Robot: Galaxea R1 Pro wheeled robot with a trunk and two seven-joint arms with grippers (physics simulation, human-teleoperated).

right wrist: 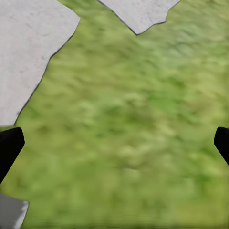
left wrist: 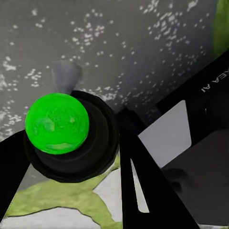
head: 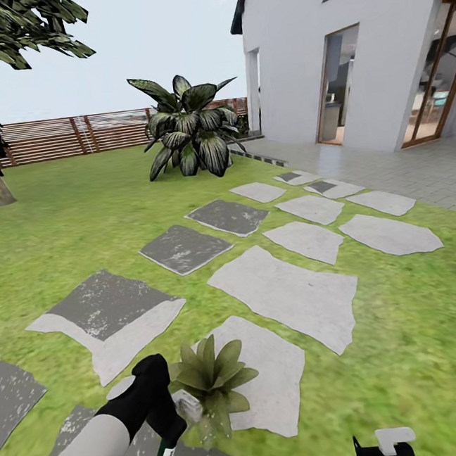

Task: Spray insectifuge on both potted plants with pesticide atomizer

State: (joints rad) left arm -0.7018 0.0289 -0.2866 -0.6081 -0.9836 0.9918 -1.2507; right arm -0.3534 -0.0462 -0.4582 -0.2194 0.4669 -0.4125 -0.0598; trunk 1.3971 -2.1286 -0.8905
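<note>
Here the left claw (head: pixel 173 432) grips the atomizer (left wrist: pixel 57 123) beside a potted plant (head: pixel 211 378).

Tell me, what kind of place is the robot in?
Most likely a house's back garden: green grass lawn, flat grey stepping stones, a brown slatted wooden fence, and a white-walled house beside it.

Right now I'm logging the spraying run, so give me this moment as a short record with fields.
place: garden lawn with stepping stones, beside a white house
potted plant: one low rosette, at the edge of a stone
left gripper: shut on the atomizer, beside that plant
right gripper: open over grass, empty
background: big dark-leaved bush, slat fence
</note>
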